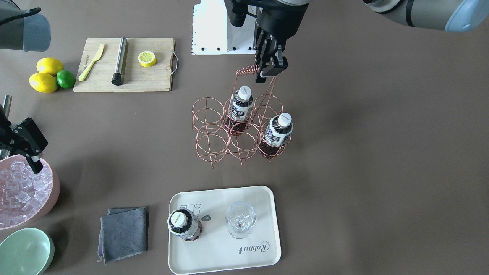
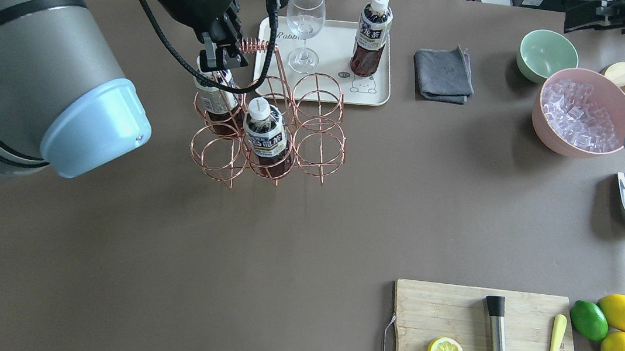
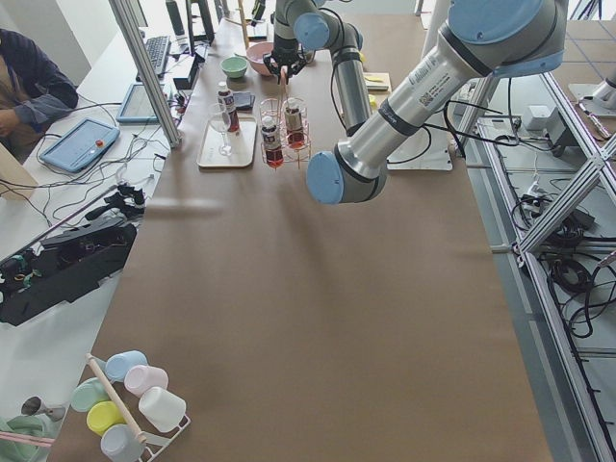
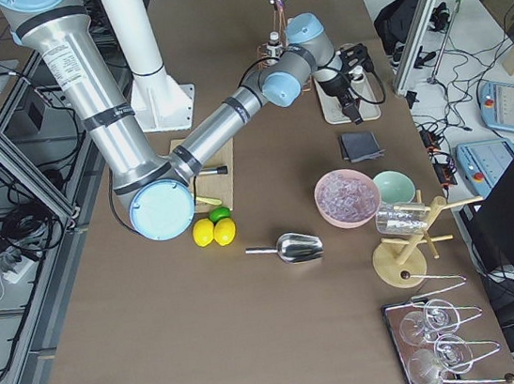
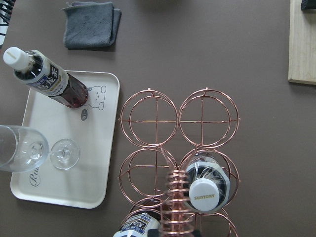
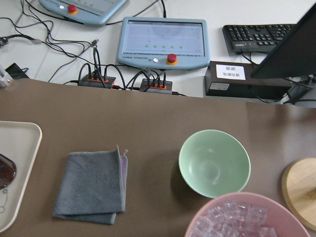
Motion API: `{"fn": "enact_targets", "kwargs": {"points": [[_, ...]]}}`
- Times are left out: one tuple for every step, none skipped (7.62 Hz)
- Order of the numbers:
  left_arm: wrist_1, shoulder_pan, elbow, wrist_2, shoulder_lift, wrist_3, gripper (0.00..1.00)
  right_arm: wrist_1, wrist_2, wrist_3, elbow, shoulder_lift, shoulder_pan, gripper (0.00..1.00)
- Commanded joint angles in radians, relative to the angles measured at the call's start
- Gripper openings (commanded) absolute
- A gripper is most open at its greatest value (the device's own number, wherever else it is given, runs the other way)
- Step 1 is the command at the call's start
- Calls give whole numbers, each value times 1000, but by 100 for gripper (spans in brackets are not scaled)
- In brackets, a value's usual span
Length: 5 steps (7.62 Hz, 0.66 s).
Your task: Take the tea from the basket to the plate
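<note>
The left gripper (image 1: 270,68) hangs at the coiled handle of the basket (image 1: 229,131); its jaws clamp it. Two tea bottles (image 1: 241,104) stand upright in cells just below it. The plate (image 1: 263,217) lies beyond; the right gripper (image 1: 30,147) is well away.

Brown worktop (image 1: 382,172). Rose-gold wire basket (image 5: 178,120). Clear plastic tea bottles (image 1: 279,131): dark brown liquid, white cap, white-and-blue label. Cream rectangular tray (image 1: 229,256): cartoon bear print, "Rabbit" script. Folded cloth (image 1: 124,233): grey. Round bowl (image 1: 25,252): pale green. Ice tub (image 2: 552,138): pink.
</note>
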Motion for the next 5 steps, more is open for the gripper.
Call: {"fn": "enact_targets", "kwargs": {"points": [[1,-140,-15,-102,84,134,0,-200,29,-9,124,-206,21,100],[-1,-207,-18,-137,130,201,0,-198,96,-11,140,-284,26,100],[-1,-269,-20,-172,182,278,0,-198,147,-13,148,-341,27,100],[-1,-327,-17,-198,230,358,0,-194,180,-78,152,-390,41,100],[-1,-390,-14,-211,277,425,0,-198,210,-265,143,-439,82,100]]}}
